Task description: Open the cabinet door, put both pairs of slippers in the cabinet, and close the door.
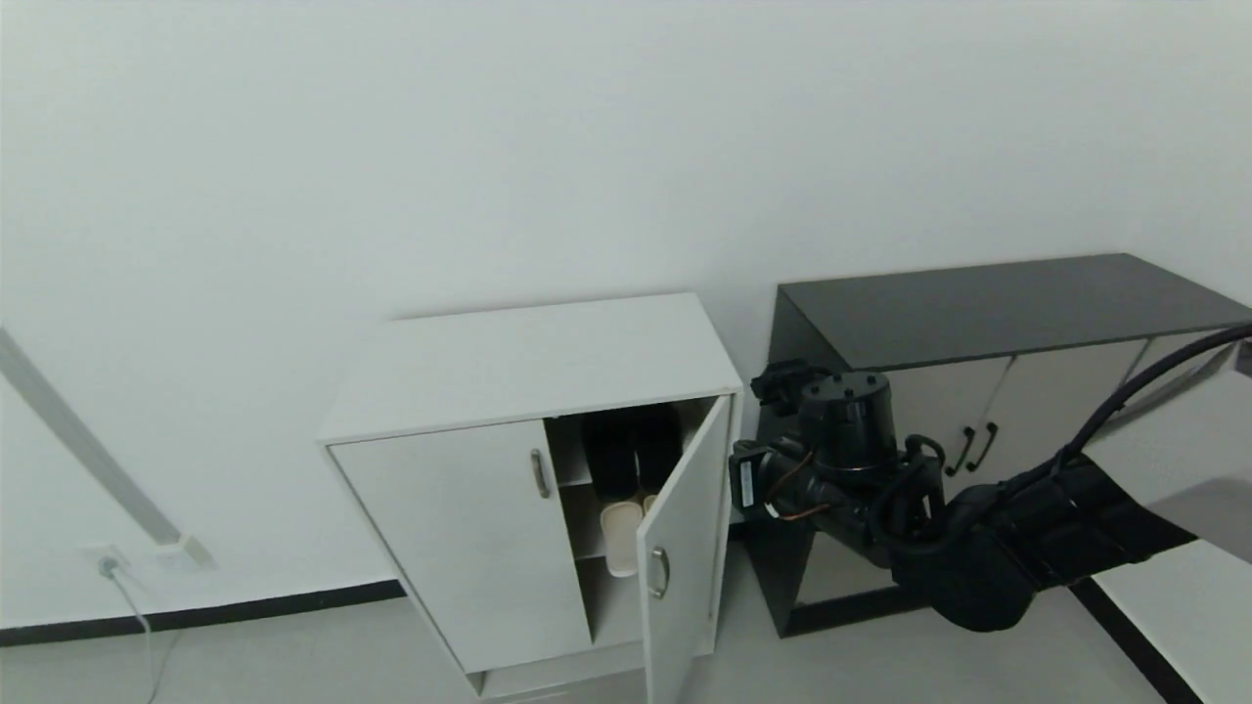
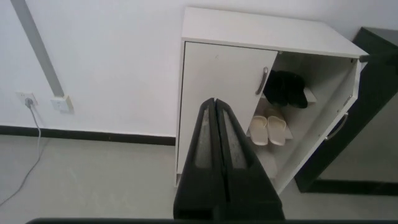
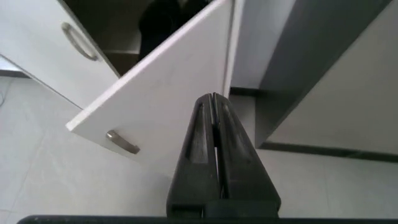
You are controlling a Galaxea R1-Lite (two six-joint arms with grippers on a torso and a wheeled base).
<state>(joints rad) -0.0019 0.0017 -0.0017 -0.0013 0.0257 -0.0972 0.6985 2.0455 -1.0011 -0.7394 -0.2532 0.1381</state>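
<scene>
The white cabinet (image 1: 528, 367) stands against the wall with its left door shut and its right door (image 1: 685, 489) swung partly open. Inside, black slippers (image 1: 634, 450) lie on the upper shelf and beige slippers (image 1: 619, 538) on the shelf below. My right gripper (image 3: 214, 98) is shut, its tips at the outer face of the open door (image 3: 168, 99), above the door's handle (image 3: 121, 142); whether they touch it I cannot tell. My left gripper (image 2: 216, 102) is shut on nothing and hangs well in front of the cabinet, facing the shut left door. Both pairs, black slippers (image 2: 287, 88) and beige slippers (image 2: 269, 129), show past it.
A black-topped sideboard (image 1: 998, 303) stands close on the cabinet's right, leaving a narrow gap; my right arm is in front of the sideboard. A wall socket with a cable (image 1: 110, 564) and a slanted wall conduit (image 1: 88, 450) are at the left. Bare floor lies before the cabinet.
</scene>
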